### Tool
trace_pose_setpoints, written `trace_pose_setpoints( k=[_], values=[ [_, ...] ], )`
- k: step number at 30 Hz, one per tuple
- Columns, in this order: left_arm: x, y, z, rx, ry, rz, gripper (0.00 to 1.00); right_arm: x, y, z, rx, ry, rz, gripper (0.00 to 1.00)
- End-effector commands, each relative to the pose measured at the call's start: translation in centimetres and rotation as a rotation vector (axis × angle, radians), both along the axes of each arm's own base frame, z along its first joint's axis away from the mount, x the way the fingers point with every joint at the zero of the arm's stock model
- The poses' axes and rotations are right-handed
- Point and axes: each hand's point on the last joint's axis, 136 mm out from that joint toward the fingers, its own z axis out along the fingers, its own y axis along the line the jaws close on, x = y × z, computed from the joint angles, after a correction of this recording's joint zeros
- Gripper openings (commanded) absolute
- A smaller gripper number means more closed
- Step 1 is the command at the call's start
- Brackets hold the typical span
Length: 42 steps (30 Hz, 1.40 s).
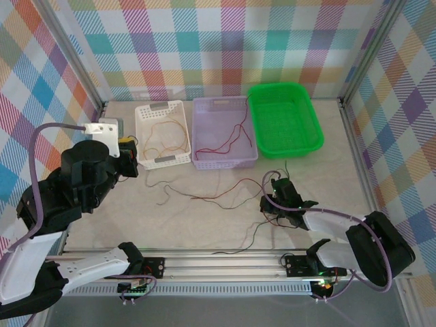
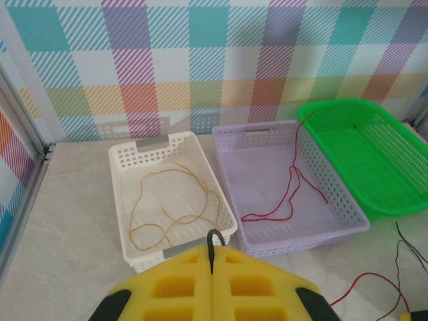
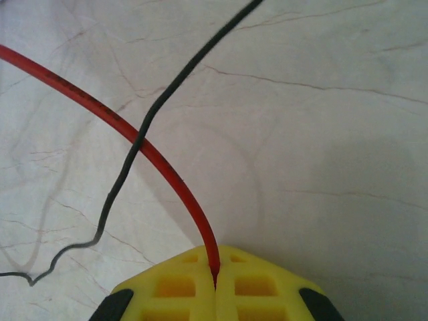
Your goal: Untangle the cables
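Observation:
My left gripper is shut on the end of a black cable, raised by the near left corner of the white basket. On the right, low over the table, my right gripper is shut on a red cable. A second thin black cable crosses that red one. Red and dark cables lie tangled on the table between the grippers. A yellow-orange cable lies in the white basket, and another red cable lies in the lavender basket.
The green basket stands at the back right beside the lavender one. Metal frame posts and plaid walls close in the table on three sides. A rail runs along the near edge.

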Motion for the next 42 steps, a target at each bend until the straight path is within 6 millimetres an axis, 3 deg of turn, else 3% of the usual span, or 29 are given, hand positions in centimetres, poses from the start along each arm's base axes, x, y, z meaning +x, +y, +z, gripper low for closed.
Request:
trace_pose_setpoints(
  k=[1, 7, 10, 16, 21, 29, 34, 36, 42],
  values=[
    [0.1, -0.2, -0.5, 0.009, 0.010, -0.008, 0.00, -0.4, -1.7, 0.4, -0.037, 0.011, -0.060, 0.00],
    [0.3, -2.6, -1.3, -0.050, 0.044, -0.092, 0.00, -0.5, -1.2, 3.4, -0.025, -0.008, -0.019, 0.00],
    [0.5, -4.0, -1.8, -0.087, 0.065, -0.135, 0.00, -0.6, -0.3, 5.1, 0.025, -0.032, 0.020, 0.21],
    [1.2, -6.5, -1.4, -0.135, 0.071, -0.207, 0.00, -1.0, 0.7, 7.8, 0.097, -0.091, 0.073, 0.51],
    [2.4, -9.1, -0.1, -0.164, 0.052, -0.272, 0.00, -1.4, 1.0, 9.5, 0.146, -0.132, 0.094, 0.64],
    [5.3, -15.0, 2.5, -0.212, 0.003, -0.399, 0.00, -1.4, -1.8, 13.1, 0.114, -0.263, -0.011, 0.76],
    [8.0, -19.8, 4.7, -0.231, -0.054, -0.502, 0.00, -1.8, -4.1, 15.4, 0.077, -0.342, -0.087, 0.88],
    [9.3, -22.0, 5.3, -0.231, -0.068, -0.538, 0.00, -2.0, -4.6, 16.0, 0.065, -0.352, -0.098, 0.99],
    [13.7, -27.7, 7.8, -0.267, -0.144, -0.601, 0.00, -2.5, -5.9, 18.2, -0.004, -0.400, -0.089, 1.00]
  ],
)
